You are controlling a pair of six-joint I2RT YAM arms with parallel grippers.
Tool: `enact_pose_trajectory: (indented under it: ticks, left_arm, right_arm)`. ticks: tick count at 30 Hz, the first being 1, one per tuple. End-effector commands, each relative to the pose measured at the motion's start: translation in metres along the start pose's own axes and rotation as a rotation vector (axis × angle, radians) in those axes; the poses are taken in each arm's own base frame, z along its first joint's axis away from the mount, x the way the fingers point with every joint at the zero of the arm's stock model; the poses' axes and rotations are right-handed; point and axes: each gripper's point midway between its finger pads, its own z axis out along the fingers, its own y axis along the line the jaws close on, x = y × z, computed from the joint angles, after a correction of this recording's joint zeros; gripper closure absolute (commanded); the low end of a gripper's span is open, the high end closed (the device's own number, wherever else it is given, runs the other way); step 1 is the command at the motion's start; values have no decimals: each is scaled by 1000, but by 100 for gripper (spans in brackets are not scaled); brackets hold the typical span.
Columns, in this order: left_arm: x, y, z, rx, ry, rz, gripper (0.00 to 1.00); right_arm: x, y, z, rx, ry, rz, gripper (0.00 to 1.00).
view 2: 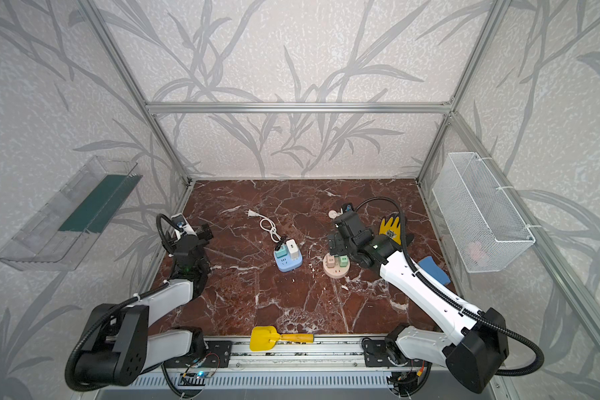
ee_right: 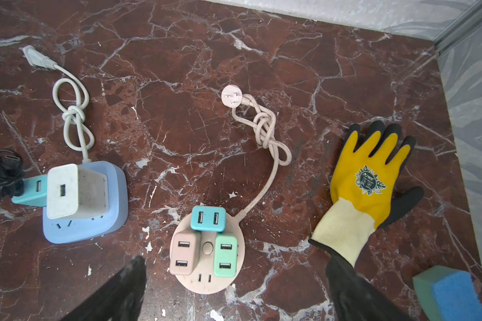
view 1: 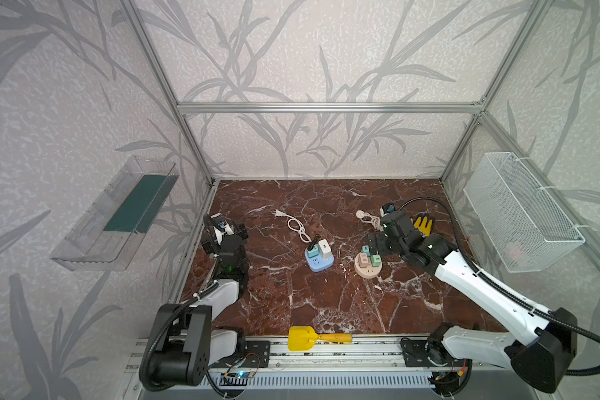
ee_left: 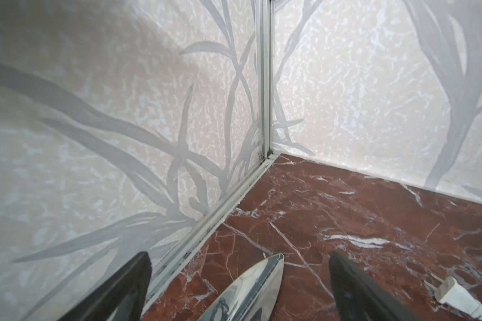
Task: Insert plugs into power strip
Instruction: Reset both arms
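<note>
In both top views, the right arm reaches over the round pink power strip, and the right gripper hangs well above the pastel cubes standing on it. Well apart, near the middle of the marble floor, a blue power strip carries a white charger block and a teal adapter side by side. The left arm is folded by the side wall, far from both strips.

Left wrist view: the left gripper is spread wide and empty, aimed at the enclosure's corner, with a shiny pointed object low between the fingers and the white cable's corded plug at the edge of the frame.

Right wrist view: the right gripper's jaws stand wide either side of the round strip and hold nothing. A teal cube, a pink cube and a green cube sit upright in its sockets, and one socket is bare. Whether the teal adapter on the blue strip is fully home cannot be told from here.

Every cube and adapter appears to be in a socket, so the task looks at or near its end. The next move would call for a retreat from the cubes, or a square downward press on any plug that proves loose.
</note>
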Motion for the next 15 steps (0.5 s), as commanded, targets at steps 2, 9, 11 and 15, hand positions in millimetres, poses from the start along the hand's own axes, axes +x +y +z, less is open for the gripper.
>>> enact_pose_trajectory:
  ticks: [2, 9, 11, 15]
  left_arm:
    - [53, -35, 4, 212, 145, -4, 1]
    - [63, -48, 17, 228, 117, 32, 1]
    - [63, -45, 16, 217, 151, 25, 1]
    - [65, -41, 20, 182, 140, 15, 1]
  right_arm:
    - [-1, -6, 3, 11, -88, -22, 1]
    - [-8, -36, 12, 122, -407, -106, 1]
    - [-9, -62, 24, 212, -397, -85, 1]
    - [-6, -109, 60, 349, -476, -11, 1]
